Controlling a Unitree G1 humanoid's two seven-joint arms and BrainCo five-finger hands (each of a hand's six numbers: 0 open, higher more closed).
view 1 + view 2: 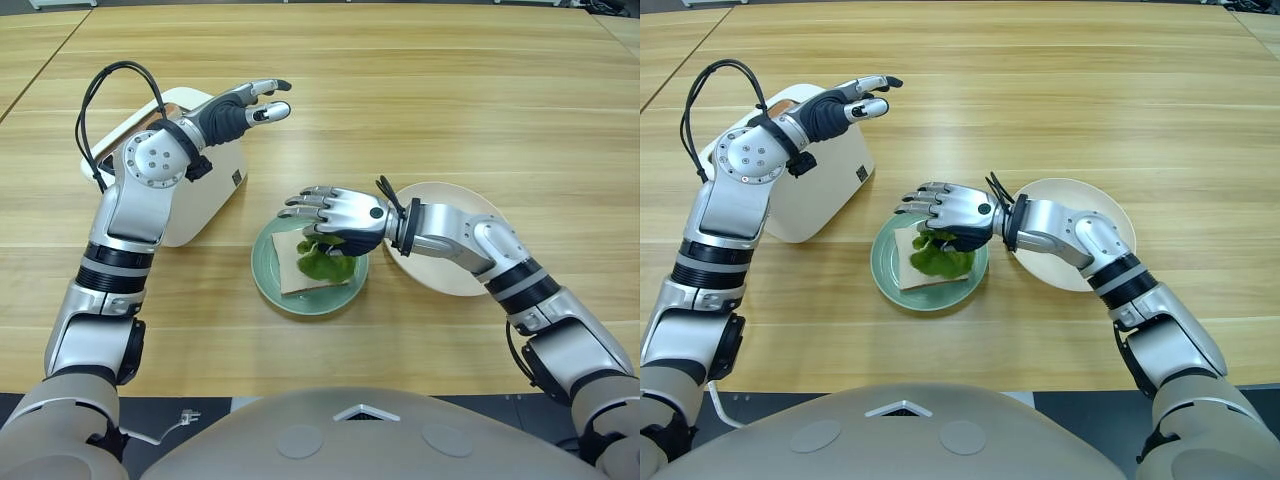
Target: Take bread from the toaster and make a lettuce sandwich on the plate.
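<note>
The lettuce lay on the slice of bread, and the bread lay flat on the green plate, which sat toward the near edge of the worktop, about midway between its left and right edges. My right hand hung palm-down directly over the lettuce, close above it, with its fingers stretched out toward the left edge and not curled around anything; I could not tell whether the underside of the hand touched the leaves. My right forearm crossed over a cream plate that stood just beside the green plate on the side of the right edge. On the other side, toward the left edge and a little farther back, stood the white toaster, near the green plate but apart from it. My left hand hovered above the toaster's top, its fingers extended and spread, pointing toward the right edge and holding nothing.
</note>
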